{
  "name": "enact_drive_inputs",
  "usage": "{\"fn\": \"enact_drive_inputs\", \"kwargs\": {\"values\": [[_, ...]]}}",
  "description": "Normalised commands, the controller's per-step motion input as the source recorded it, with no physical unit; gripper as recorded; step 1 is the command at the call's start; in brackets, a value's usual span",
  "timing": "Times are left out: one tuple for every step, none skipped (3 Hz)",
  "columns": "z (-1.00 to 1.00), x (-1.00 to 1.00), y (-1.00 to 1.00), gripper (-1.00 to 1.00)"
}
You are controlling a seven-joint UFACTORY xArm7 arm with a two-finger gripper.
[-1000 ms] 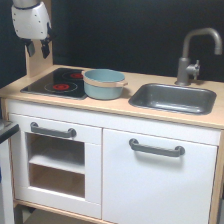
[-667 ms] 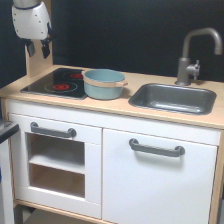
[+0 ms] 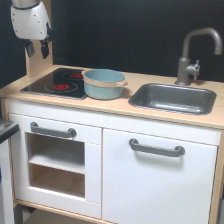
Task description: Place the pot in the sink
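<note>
The light-blue pot (image 3: 104, 83) with a tan rim band stands on the wooden counter, half over the right edge of the black stovetop (image 3: 57, 83). The dark grey sink (image 3: 173, 97) is set into the counter to the exterior view's right of the pot, empty. My gripper (image 3: 37, 49) hangs from the white arm at the upper left, well above the stovetop's back left corner and apart from the pot. Its two dark fingers point down with a small gap between them and hold nothing.
A grey tap (image 3: 192, 55) rises behind the sink. A wooden upright panel (image 3: 41, 60) stands at the counter's back left, right behind the gripper. Below the counter are white cabinet doors with grey handles (image 3: 156, 148).
The gripper has not visibly moved. The pot and sink have not moved.
</note>
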Motion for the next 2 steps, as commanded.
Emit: {"fn": "enact_drive_inputs", "kwargs": {"values": [[1.0, -0.08, -0.76, 1.0], [0.08, 0.7, -0.03, 1.0]]}}
